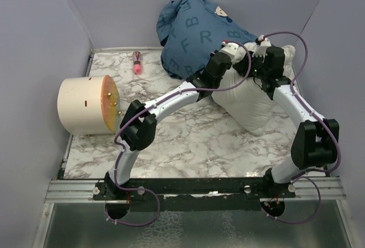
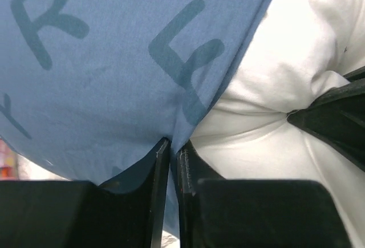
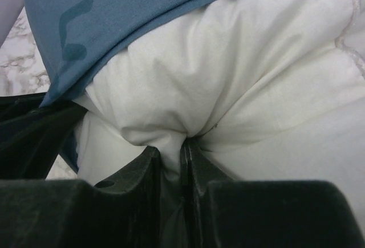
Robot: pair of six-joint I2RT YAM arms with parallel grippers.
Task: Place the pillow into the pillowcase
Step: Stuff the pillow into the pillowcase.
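the left tool (image 2: 171, 148) grips the edge of the floppy blue letter-printed fabric pillowcase (image 2: 114, 71). just beside it, the right tool (image 3: 183, 148) pinches a fold of the plump white fabric pillow (image 3: 245, 82), partly under the pillowcase.

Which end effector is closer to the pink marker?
Left. The left end effector pinches the pillowcase right of the marker; the right end effector grips the pillow farther right.
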